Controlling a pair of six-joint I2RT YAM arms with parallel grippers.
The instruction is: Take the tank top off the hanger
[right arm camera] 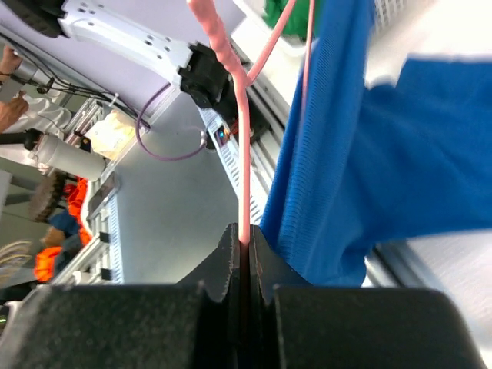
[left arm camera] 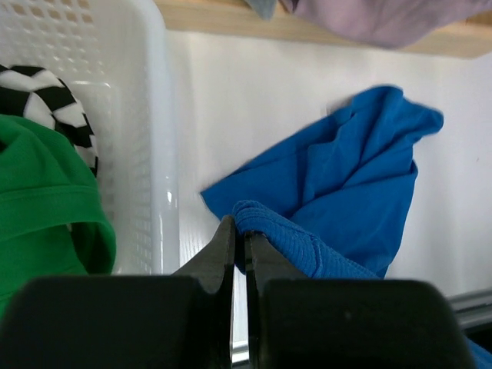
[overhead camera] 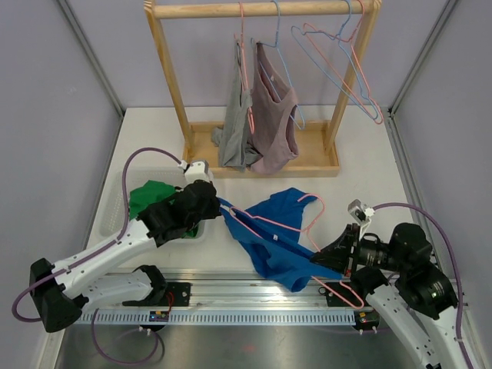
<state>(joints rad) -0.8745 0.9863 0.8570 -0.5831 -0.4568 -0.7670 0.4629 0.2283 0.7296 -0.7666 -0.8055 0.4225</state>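
Note:
The blue tank top (overhead camera: pixel 278 244) hangs stretched between my two arms above the table, with the pink hanger (overhead camera: pixel 265 221) still threaded through it. My left gripper (overhead camera: pixel 221 204) is shut on a rolled strap edge of the tank top (left arm camera: pixel 346 177); its jaws (left arm camera: pixel 240 240) pinch the blue fabric at their tips. Over on the right, my right gripper (overhead camera: pixel 317 259) is shut on the hanger's thin pink wire (right arm camera: pixel 244 154), which runs straight up from between the jaws (right arm camera: pixel 244 240). Blue cloth (right arm camera: pixel 369 154) drapes just right of that wire.
A white basket (left arm camera: pixel 157 154) holding a green garment (overhead camera: pixel 150 196) and a black-and-white striped item (left arm camera: pixel 54 108) sits by my left arm. Behind stands a wooden rack (overhead camera: pixel 261 9) with a grey top (overhead camera: pixel 234 127), a mauve top (overhead camera: pixel 275 123) and empty hangers (overhead camera: pixel 346 69).

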